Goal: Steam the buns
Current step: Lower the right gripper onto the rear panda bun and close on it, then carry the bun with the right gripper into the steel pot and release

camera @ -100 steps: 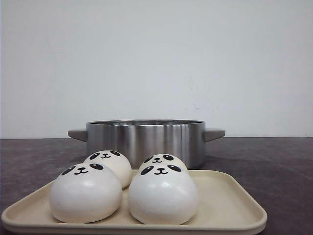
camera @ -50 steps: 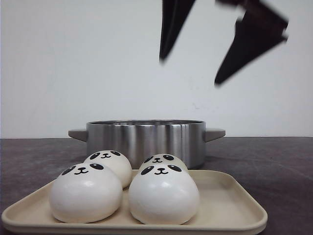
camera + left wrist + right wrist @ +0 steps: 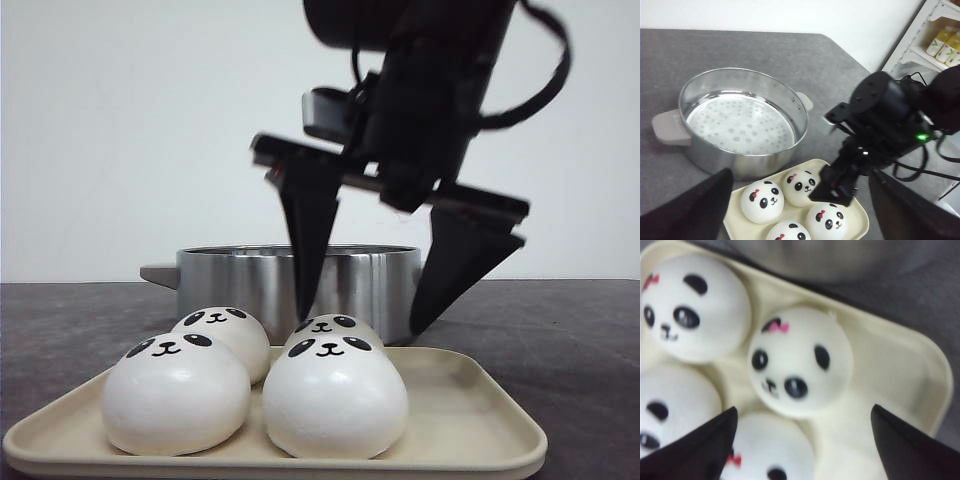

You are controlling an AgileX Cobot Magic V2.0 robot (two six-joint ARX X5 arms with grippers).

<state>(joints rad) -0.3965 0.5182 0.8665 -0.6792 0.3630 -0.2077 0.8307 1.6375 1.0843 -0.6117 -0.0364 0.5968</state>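
Note:
Four white panda-faced buns (image 3: 335,395) (image 3: 762,201) (image 3: 800,362) sit two by two on a cream tray (image 3: 470,420) (image 3: 857,231) in front of a steel steamer pot (image 3: 300,285) (image 3: 740,120) lined with perforated paper. My right gripper (image 3: 360,322) (image 3: 804,410) hangs open just above the tray's back right-hand bun, one finger on each side of it. It touches no bun. My left gripper (image 3: 801,172) is open and empty, high above the tray's near side, and does not show in the front view.
The pot has a grey handle (image 3: 440,273) on each side. A white shelf with drink bottles (image 3: 945,40) stands beyond the table's edge. The right arm's body and cables (image 3: 900,130) reach over the tray's right side.
The right gripper came down from above the front view, first over the pot, now low over the tray with its fingers still spread. Buns, tray and pot have not moved.

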